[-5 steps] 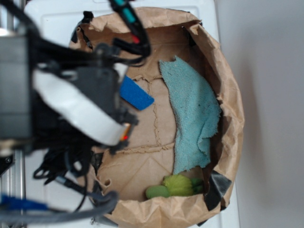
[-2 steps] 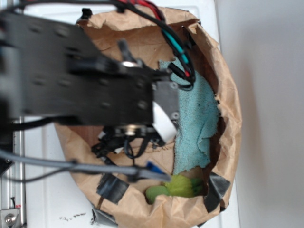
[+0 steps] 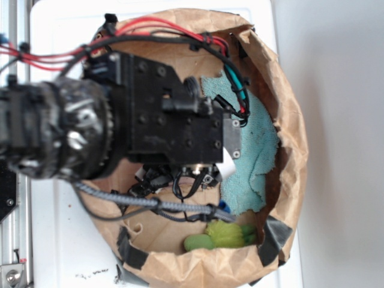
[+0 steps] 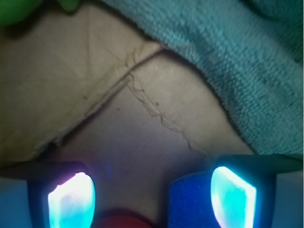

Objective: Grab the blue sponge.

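A brown paper bag (image 3: 288, 120) with its rim rolled down and patched with black tape stands open on a white surface (image 3: 60, 252). Inside it, a teal frayed cloth (image 3: 258, 144) lies along the right side of the floor, and a green plush toy (image 3: 222, 235) sits at the lower edge, just below the cloth's ragged end. The robot arm (image 3: 120, 132), black with red and teal wires looped over it, reaches down into the bag and hides most of the floor in the exterior view; the gripper itself cannot be made out there.

The wrist view looks along the creased, torn paper floor toward the cloth. The gripper (image 4: 152, 197) has its two fingers spread wide apart, their pads (image 4: 71, 202) glowing pale cyan at the bottom of the picture. The blue sponge (image 4: 190, 202) shows as a flat, bright royal-blue patch low in the wrist view, lying against the inner side of the right-hand finger, with bare paper and the edge of a red object in the rest of the gap. Whether the finger actually touches it cannot be told. In the exterior view the sponge is hidden under the arm. No writing or labels can be read anywhere.
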`<state>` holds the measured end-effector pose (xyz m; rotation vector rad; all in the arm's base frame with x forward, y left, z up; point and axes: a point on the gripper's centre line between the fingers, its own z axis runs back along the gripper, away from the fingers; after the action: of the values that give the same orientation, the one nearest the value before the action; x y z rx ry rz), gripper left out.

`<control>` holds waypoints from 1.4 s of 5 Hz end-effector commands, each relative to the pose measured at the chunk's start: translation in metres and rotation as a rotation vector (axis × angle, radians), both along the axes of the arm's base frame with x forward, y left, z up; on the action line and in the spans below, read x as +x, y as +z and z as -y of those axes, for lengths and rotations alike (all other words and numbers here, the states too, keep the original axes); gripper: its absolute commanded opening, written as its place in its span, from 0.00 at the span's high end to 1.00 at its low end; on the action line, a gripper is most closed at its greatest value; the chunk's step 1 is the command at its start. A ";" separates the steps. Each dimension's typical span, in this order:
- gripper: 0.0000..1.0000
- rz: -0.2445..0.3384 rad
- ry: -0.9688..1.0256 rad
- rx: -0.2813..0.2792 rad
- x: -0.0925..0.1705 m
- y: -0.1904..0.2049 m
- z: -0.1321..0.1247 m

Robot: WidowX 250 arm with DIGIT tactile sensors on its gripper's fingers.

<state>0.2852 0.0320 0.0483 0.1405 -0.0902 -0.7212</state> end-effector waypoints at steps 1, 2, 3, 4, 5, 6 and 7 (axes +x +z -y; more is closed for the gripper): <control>0.00 -0.046 0.149 -0.051 -0.007 0.004 -0.002; 0.00 0.025 0.168 -0.106 -0.006 0.029 -0.010; 0.00 0.089 0.193 -0.160 -0.007 0.057 -0.022; 0.00 0.110 0.255 -0.121 -0.005 0.061 -0.040; 0.00 0.119 0.264 -0.118 0.000 0.048 -0.049; 0.00 0.074 0.276 -0.144 0.009 0.027 -0.046; 0.00 0.037 0.265 -0.145 0.017 0.010 -0.030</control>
<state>0.2939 0.0668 0.0430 0.0002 -0.1068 -0.4417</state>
